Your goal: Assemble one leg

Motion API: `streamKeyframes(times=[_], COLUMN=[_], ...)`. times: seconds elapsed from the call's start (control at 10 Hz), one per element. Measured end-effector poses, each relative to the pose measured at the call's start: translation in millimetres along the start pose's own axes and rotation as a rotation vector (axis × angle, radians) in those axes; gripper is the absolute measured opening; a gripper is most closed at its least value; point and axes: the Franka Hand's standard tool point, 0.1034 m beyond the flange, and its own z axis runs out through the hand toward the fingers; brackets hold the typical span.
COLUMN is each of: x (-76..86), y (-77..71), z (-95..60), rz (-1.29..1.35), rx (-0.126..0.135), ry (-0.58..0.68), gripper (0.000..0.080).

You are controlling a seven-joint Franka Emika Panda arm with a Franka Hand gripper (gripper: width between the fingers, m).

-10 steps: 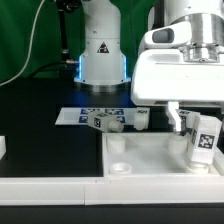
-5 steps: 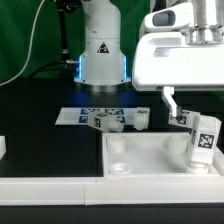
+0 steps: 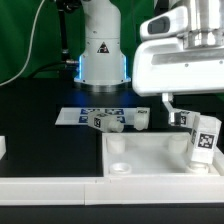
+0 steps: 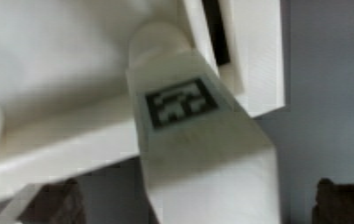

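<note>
A leg (image 3: 204, 141), a stubby white peg with a square tag, stands nearly upright at the corner of the large white panel (image 3: 145, 153) on the exterior view's right. My gripper (image 3: 196, 106) hangs just above it, open; one finger (image 3: 168, 104) shows, the other is out of frame. In the wrist view the leg (image 4: 195, 125) runs between the two dark fingertips (image 4: 46, 203) with a clear gap on each side, and my gripper (image 4: 195, 203) touches nothing.
More legs lie loose behind the panel (image 3: 100, 122), (image 3: 142, 118), (image 3: 180, 118), by the marker board (image 3: 72, 116). Round sockets (image 3: 119, 168) sit at the panel's corners on the exterior view's left. A small white part (image 3: 3, 147) lies at the far left edge. The robot base (image 3: 101, 50) stands behind.
My gripper has lifted up, away from the leg. The leg stays standing on the panel.
</note>
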Motion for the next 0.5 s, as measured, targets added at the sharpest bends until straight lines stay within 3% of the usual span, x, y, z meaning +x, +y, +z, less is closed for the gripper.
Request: streamKeyframes(times=[0.2, 0.5], x=[-2.1, -16.3], y=[4.5, -14.6], z=[3.4, 1.7], rz=[0.138, 0.128], rx=[-0.005, -0.002], ry=[-0.008, -0.034], gripper=[0.0649, 0.0649])
